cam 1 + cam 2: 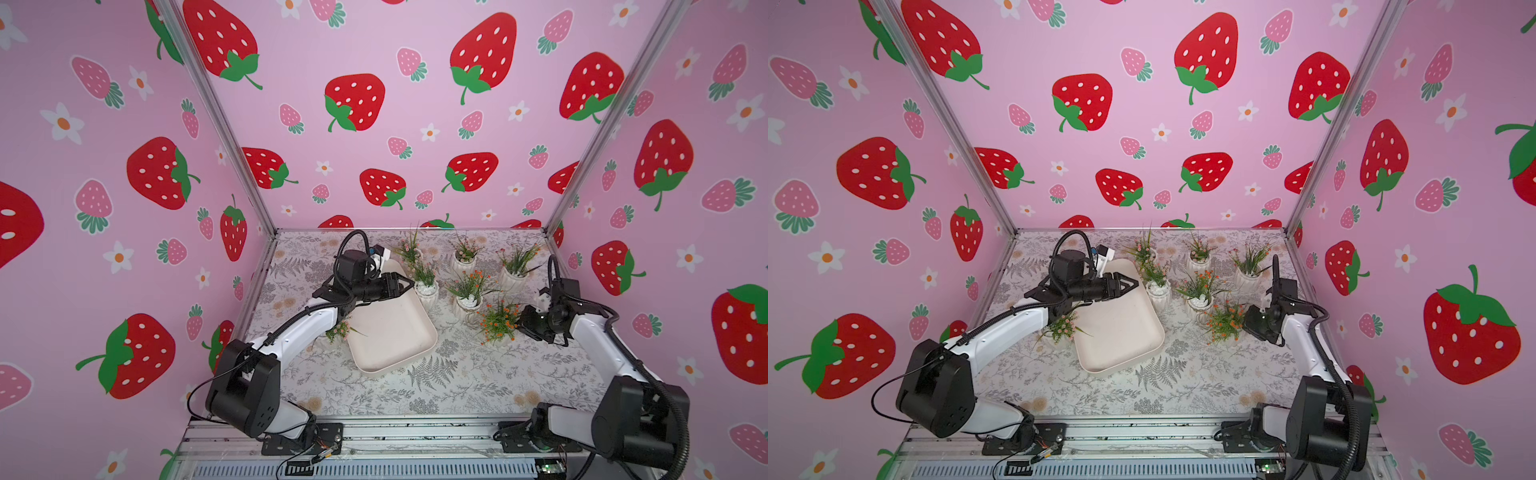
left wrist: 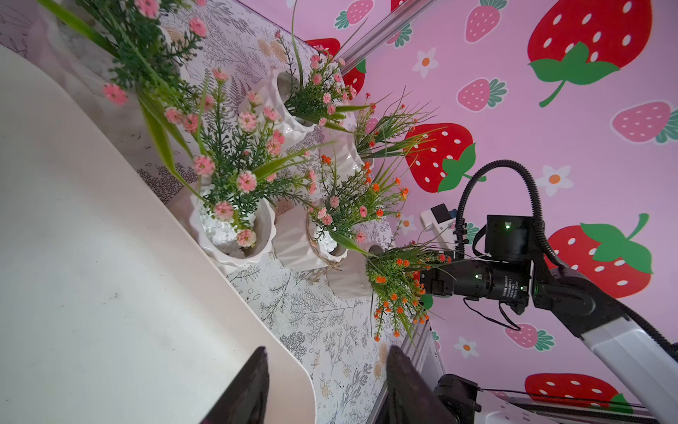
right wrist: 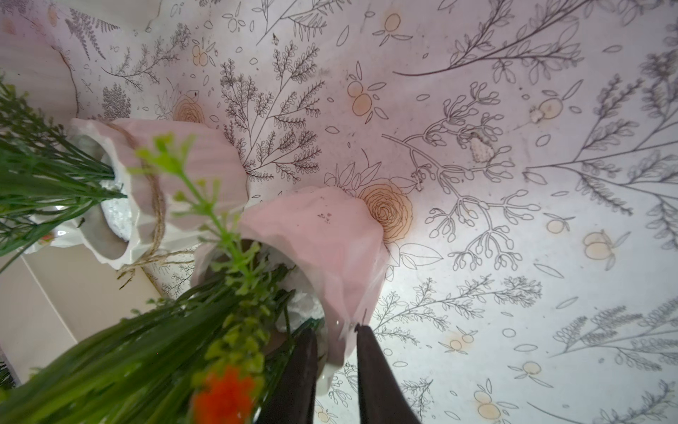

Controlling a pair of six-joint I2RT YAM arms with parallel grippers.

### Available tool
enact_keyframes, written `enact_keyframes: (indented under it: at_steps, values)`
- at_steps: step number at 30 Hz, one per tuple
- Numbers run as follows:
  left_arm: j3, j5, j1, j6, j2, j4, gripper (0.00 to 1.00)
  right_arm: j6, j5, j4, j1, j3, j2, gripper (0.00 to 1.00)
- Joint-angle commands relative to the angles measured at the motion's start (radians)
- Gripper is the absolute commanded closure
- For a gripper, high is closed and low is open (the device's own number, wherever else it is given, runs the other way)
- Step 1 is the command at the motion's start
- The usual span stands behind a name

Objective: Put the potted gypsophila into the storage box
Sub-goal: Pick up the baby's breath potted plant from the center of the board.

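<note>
On floral cloth (image 1: 457, 386), a smooth round-cornered storage box (image 1: 390, 332)

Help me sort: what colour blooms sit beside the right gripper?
Orange clustered blooms, best in a top view.

Bright, even light, edges warped, foreground blurred

Matt cream plastic storage box (image 1: 395, 332); glossy ribbed white pots (image 2: 291, 242); smooth printed tablecloth (image 1: 478, 374); aluminium frame rails (image 1: 216, 112)
</note>
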Motion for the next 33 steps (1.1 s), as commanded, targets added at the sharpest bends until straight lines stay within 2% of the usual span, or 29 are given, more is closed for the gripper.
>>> enact_keyframes:
  at_steps: [1, 12, 22, 33]
  values:
    - [0.027, -0.006, -0.004, 0.014, 0.017, 0.018, 0.46, -0.019, -0.005, 0.003, -0.007, 0.022, 0.02, 0.78]
    - [0.028, -0.003, -0.004, 0.017, 0.029, 0.023, 0.46, -0.032, 0.024, -0.017, -0.004, 0.014, 0.011, 0.88]
    - [0.027, -0.006, -0.009, 0.014, 0.02, 0.029, 0.46, -0.003, 0.046, -0.088, -0.003, 0.058, -0.098, 0.95]
    - [0.007, -0.024, -0.013, 0.017, -0.004, 0.043, 0.46, -0.006, 0.057, -0.213, -0.003, 0.178, -0.206, 1.0]
